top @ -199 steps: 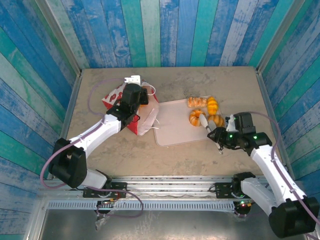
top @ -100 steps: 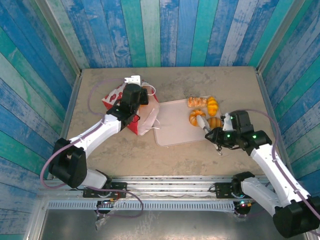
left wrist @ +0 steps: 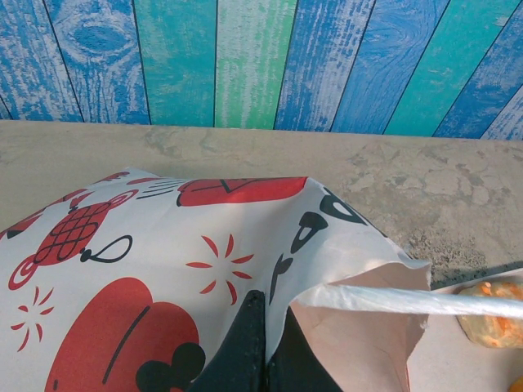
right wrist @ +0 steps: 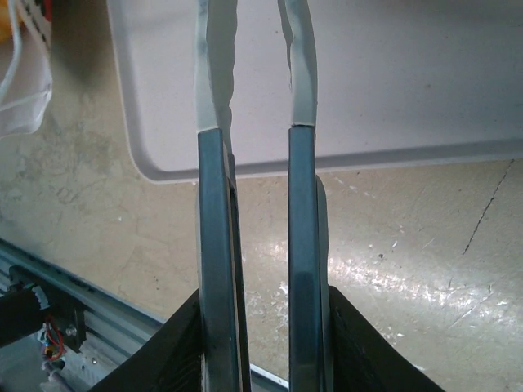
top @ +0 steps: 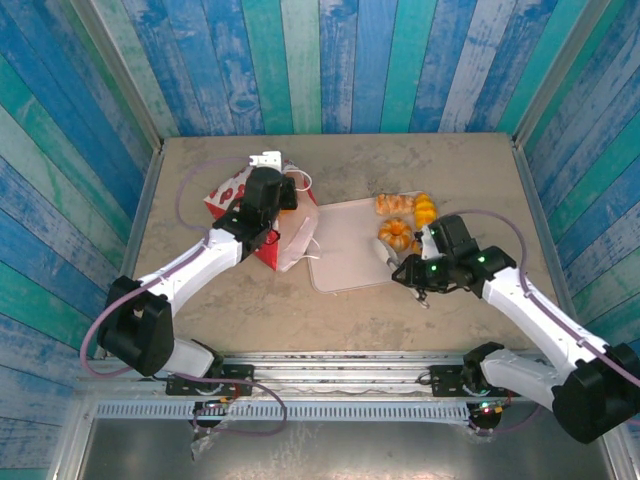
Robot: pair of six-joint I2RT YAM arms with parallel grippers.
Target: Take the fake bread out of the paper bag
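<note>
Pastries [top: 406, 218], small golden-orange toy pieces, lie grouped at the upper right of the flat pale tray [top: 345, 262], mid-frame. Red-and-white printed paper bag [top: 232, 195] sits at the tray's left edge on the bench [top: 450, 160]. Left tool [left wrist: 263, 347] is clamped on the bag's rim. Right tool [right wrist: 255, 73] is narrowly parted, holding white-tipped tongs, over the tray's near edge.

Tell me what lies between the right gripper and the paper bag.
Bare tray, in the top external view, separates right gripper from paper bag.
</note>
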